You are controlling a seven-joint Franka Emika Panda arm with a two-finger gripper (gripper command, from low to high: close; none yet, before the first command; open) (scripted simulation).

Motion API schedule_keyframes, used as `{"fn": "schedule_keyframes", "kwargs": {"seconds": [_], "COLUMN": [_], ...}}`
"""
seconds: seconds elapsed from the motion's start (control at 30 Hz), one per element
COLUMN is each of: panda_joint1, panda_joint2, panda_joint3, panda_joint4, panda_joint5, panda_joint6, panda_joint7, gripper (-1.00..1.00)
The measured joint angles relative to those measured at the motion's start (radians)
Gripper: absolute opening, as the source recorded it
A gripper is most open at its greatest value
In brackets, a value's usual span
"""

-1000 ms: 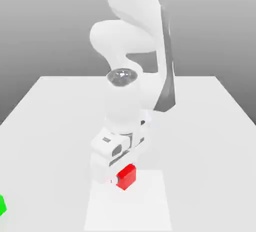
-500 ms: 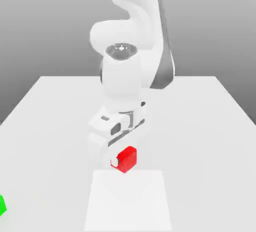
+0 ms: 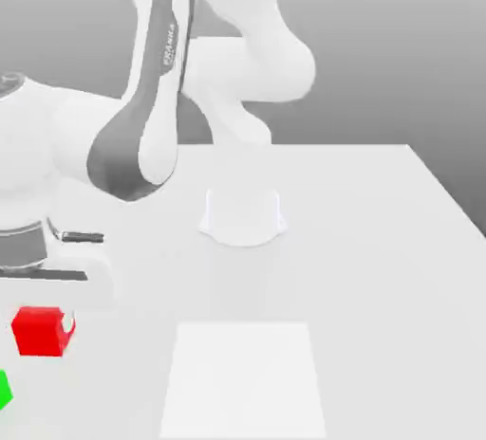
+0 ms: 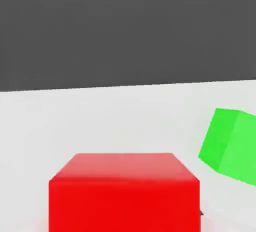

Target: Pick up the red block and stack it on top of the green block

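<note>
Red block (image 3: 40, 331) sits square, no long axis, clamped in pincer (image 3: 52, 320), near green block (image 4: 231, 144).

Glossy red block (image 3: 40, 331) aloft, just above and beside green block (image 3: 4, 391) at the table's edge.

The exterior view stands off the arm, above the tabletop (image 3: 380, 239), and looks down across its white surface toward the grey backdrop, far enough to take in most of the tabletop. The hand view rides on the hand and sits very close above the red block (image 4: 124, 191), facing down past it onto the tabletop. Both views share the red block (image 3: 40, 331) and, just beyond it, the green block (image 4: 230, 146).
</note>
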Motion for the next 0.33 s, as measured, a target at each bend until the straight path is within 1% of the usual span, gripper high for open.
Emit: {"fn": "schedule_keyframes", "kwargs": {"seconds": [0.07,0.2,0.23,0.33], "panda_joint1": [-0.036,-0.09,-0.098,-0.098], "panda_joint2": [0.043,0.175,0.196,0.196], "panda_joint3": [-0.018,0.024,0.033,0.033], "panda_joint4": [0.07,0.11,0.113,0.113], "panda_joint5": [0.044,0.131,0.144,0.144], "panda_joint6": [-0.03,0.056,0.073,0.073], "panda_joint7": [0.036,0.006,-0.002,-0.002], "gripper": [-1.0,-1.0,1.0,1.0]}}
